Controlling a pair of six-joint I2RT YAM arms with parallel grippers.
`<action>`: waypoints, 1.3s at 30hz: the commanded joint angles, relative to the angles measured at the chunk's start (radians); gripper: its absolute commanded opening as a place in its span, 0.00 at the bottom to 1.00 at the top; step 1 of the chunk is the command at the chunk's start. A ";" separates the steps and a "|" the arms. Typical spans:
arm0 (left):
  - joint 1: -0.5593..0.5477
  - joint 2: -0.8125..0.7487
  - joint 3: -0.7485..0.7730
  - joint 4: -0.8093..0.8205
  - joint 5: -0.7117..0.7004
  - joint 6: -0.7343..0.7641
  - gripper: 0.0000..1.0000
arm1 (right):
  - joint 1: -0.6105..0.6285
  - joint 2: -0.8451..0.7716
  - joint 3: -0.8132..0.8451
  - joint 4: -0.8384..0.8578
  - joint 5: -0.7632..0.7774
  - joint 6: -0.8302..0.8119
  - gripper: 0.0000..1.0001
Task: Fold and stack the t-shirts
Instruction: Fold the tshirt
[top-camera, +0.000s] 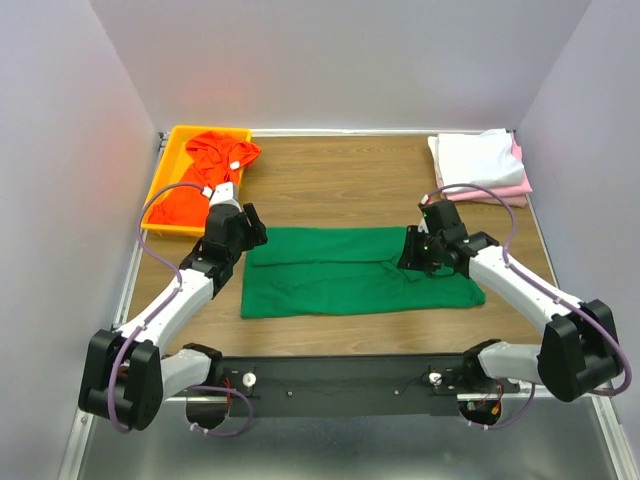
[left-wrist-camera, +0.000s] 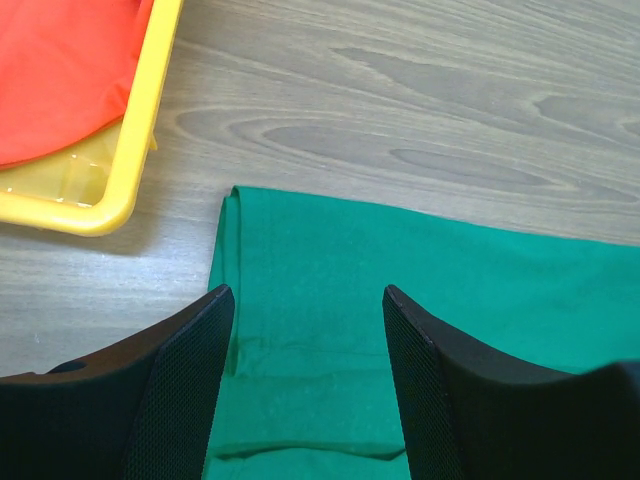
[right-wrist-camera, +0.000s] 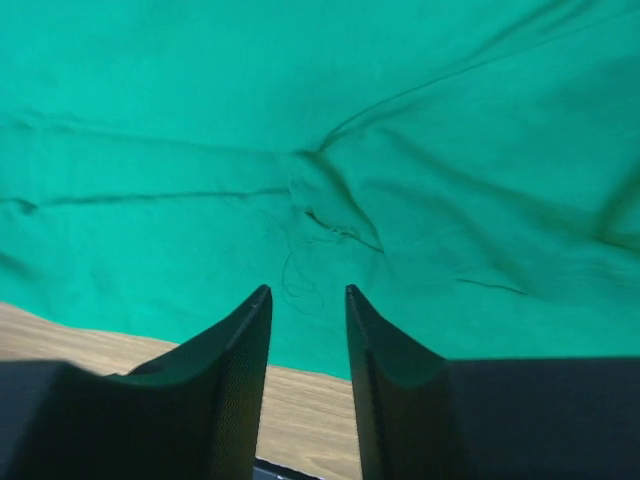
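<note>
The dark green t-shirt (top-camera: 350, 272) is soft, matt cloth with faint creases and a loose thread, and the table (left-wrist-camera: 420, 110) under it has a smooth, pale wood-grain finish. The tray (left-wrist-camera: 128, 150) is glossy yellow plastic, and the orange-red t-shirt (left-wrist-camera: 50, 80) in it is matt cloth. The left gripper (left-wrist-camera: 306, 292) is matt black, with finely meshed inner faces.

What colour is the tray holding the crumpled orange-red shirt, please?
Yellow. The tray shows best in the left wrist view, where its rim fills the upper left corner.
</note>
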 joint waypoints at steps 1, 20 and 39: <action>-0.007 0.000 0.006 0.021 0.014 0.030 0.69 | 0.024 0.027 -0.028 0.057 0.067 0.039 0.39; -0.007 0.078 0.033 0.038 0.022 0.053 0.70 | 0.023 0.165 -0.073 0.063 0.201 0.033 0.38; -0.007 0.079 0.033 0.032 0.020 0.056 0.70 | 0.024 0.098 -0.051 0.071 0.028 -0.005 0.01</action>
